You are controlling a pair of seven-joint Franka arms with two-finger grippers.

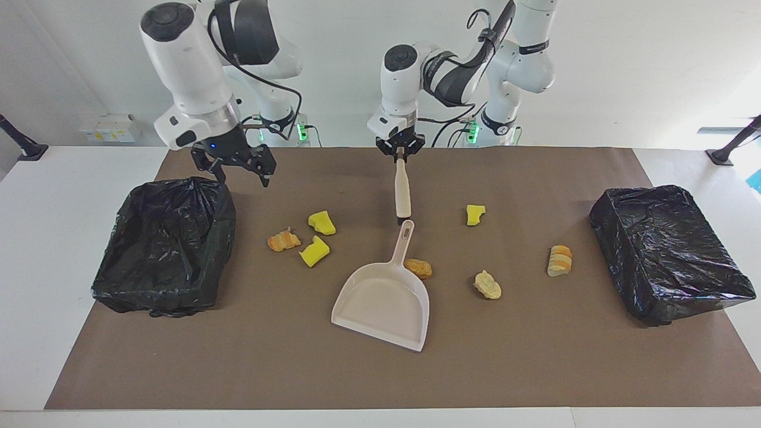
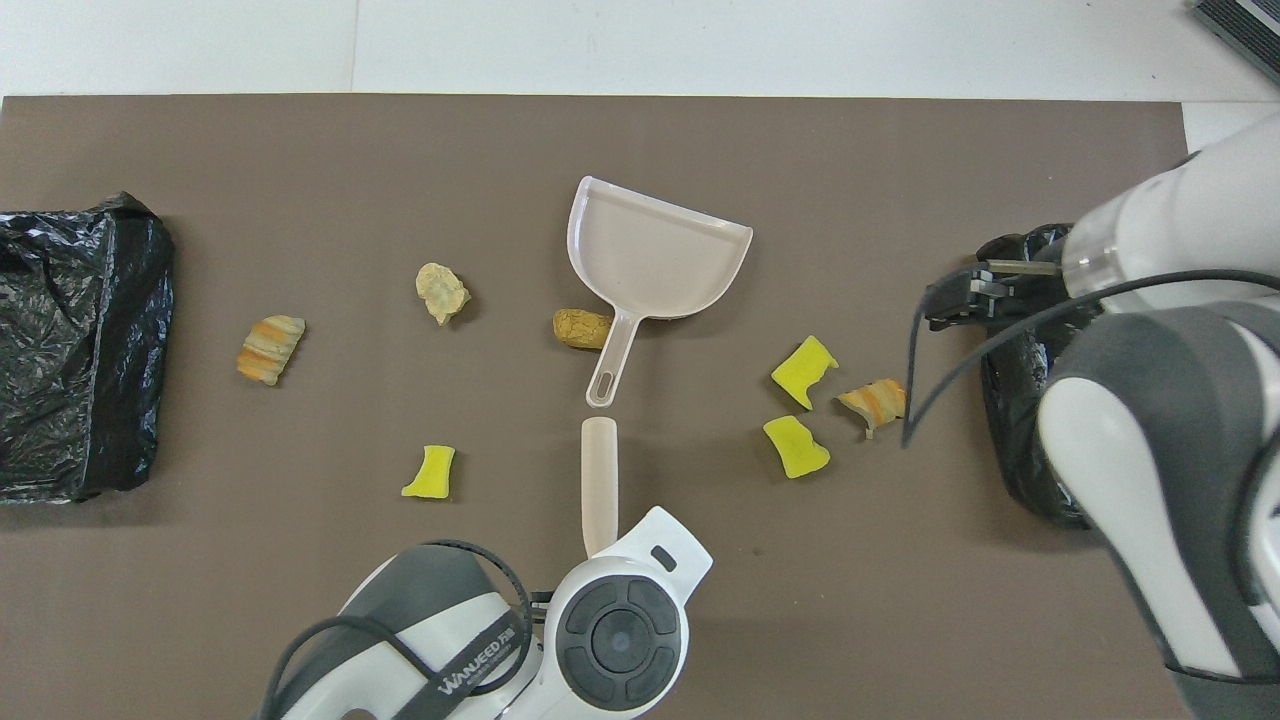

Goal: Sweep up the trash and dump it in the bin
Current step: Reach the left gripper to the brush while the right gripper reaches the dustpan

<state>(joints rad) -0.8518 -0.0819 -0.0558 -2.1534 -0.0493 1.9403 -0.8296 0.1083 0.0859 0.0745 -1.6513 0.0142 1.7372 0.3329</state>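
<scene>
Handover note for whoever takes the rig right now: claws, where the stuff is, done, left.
Left claw: shut on the brush handle; the brush hangs head-down just above the dustpan handle.
Right claw: open, holds nothing, over the mat by the bin at the right arm's end.
Trash: all seven pieces lie on the mat. Two yellow sponge chunks and a bread lump toward that bin; one bread lump against the dustpan handle; a sponge chunk and two bread lumps toward the other bin.
Done: brush picked up.
Left: grab the dustpan, sweep everything in, dump it.
</scene>
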